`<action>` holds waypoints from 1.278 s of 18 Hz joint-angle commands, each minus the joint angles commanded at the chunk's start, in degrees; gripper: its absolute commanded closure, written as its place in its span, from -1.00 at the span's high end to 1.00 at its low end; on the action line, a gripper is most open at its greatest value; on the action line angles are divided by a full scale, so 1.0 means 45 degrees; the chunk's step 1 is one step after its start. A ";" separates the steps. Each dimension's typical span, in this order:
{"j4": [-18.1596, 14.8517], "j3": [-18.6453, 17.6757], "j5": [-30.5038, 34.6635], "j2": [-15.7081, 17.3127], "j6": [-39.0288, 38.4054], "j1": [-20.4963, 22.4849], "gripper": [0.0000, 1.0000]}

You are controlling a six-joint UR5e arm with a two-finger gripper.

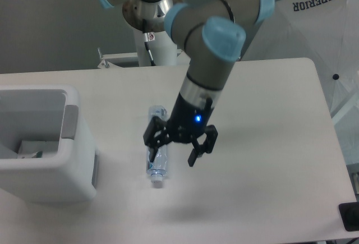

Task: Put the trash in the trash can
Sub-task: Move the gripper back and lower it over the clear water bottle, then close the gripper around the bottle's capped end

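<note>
Gripper (173, 150) jaws spread wide, empty, over bottle (156, 146); bottle lies lengthwise toward viewer, under left finger.

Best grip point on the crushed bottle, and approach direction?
Grip the bottle mid-body, from above, claw fingers straddling its narrow width. It lies flat on the table, long axis toward the camera, white cap nearest; probably the easiest span to close on.

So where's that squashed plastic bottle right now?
The bottle lies flat near the middle of the table, to the right of the white trash can, with the open gripper directly over it.
</note>
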 joint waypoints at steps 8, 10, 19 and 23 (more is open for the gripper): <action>-0.0467 0.0194 0.2208 -0.1406 0.0020 -0.1054 1.00; -0.0741 0.0293 0.2580 -0.1738 0.0097 -0.1309 1.00; -0.1288 0.0390 0.3851 -0.2443 0.1094 -0.1973 0.91; -0.1387 0.0566 0.3871 -0.2559 0.1133 -0.1955 0.49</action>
